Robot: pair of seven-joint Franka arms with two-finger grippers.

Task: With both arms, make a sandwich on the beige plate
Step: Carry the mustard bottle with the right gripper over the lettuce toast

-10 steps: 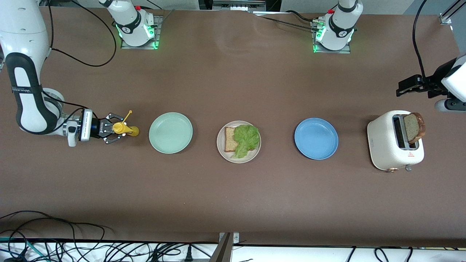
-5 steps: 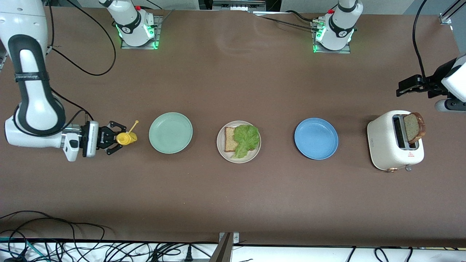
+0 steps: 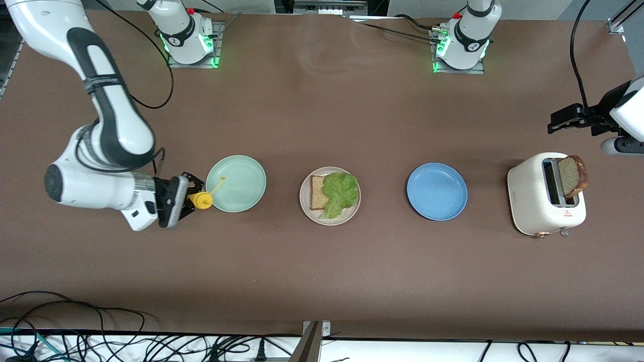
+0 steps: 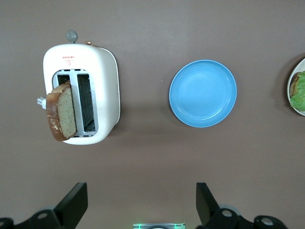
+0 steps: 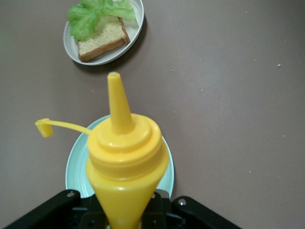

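- The beige plate [image 3: 329, 217] sits midway along the table, between a green plate [image 3: 236, 183] toward the right arm's end and a blue plate [image 3: 436, 191] toward the left arm's end.
- On the beige plate lies one slice of bread [image 3: 317, 192] with a lettuce leaf [image 3: 340, 191] draped over part of it; no second slice covers the leaf.
- The green plate and the blue plate each hold no food.
- A white toaster [image 3: 533, 201] stands near the left arm's end of the table, with a second slice of bread [image 3: 572, 176] sticking up out of one slot and leaning outward; the other slot is empty in the left wrist view.
- The right gripper [image 3: 187, 197] is up in the air just beside the green plate's rim, its jaws closed tight around a yellow mustard bottle [image 3: 202, 200].
- The bottle's open cap [image 3: 222, 178] hangs out on its thin strap over the green plate; the nozzle [image 5: 116, 101] points toward the beige plate in the right wrist view.
- The bottle's lower body is hidden between the fingers and cut off at the edge of the right wrist view.
- The left gripper [image 3: 566, 120] waits in the air above the table beside the toaster, its jaws spread wide and holding nothing.
- Part of the left arm is cut off by the front view's edge.
- In the left wrist view only a sliver of the beige plate shows.
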